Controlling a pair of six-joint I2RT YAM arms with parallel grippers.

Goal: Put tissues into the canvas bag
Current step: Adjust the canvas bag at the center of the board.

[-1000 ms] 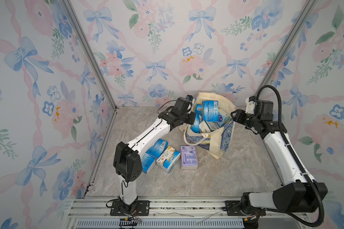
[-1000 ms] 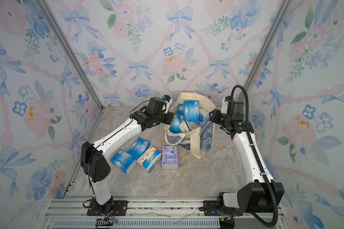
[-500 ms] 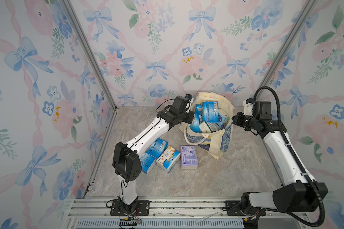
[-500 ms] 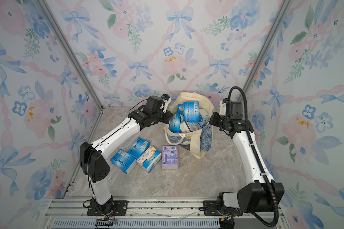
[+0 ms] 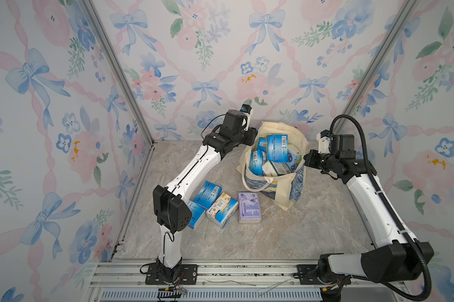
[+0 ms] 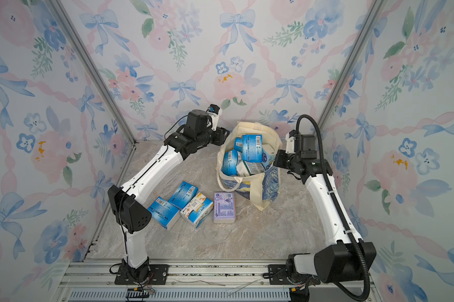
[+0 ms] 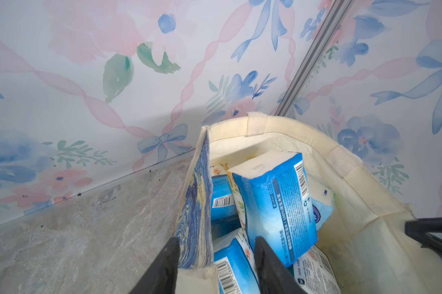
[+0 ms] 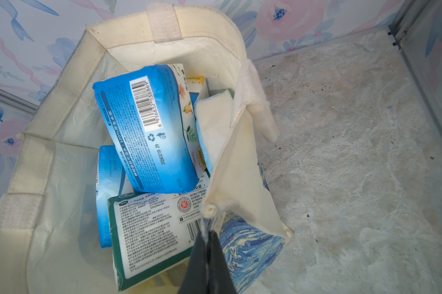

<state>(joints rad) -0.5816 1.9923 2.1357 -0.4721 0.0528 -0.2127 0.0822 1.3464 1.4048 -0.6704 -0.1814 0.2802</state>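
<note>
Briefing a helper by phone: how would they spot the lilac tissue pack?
Find the canvas bag at the back of the marble table. Four loose packs lie before it; the lilac pack is nearest the bag, the only purple one among blue-and-white neighbours.

1. Table (image 5: 312, 227): grey-beige marbled top, flat, seen whole in both top views.
2. Cloth bag (image 5: 282, 192) stands upright on it at 1 o'clock from the table's middle, mouth open upward.
3. Lilac pack (image 5: 249, 208) lies flat near the middle, label up, at 7 o'clock from the bag and apart from it.
4. Flower-print pack (image 5: 222, 209) at 9 o'clock, just beside the lilac one.
5. Blue pack (image 5: 207, 192) at 10 o'clock of the flower-print pack, touching it.
6. Second blue pack (image 6: 163, 213) farthest toward 9 o'clock, against that cluster.
7. Small dark specks (image 8: 324, 86) on the top toward 12 o'clock.
</note>
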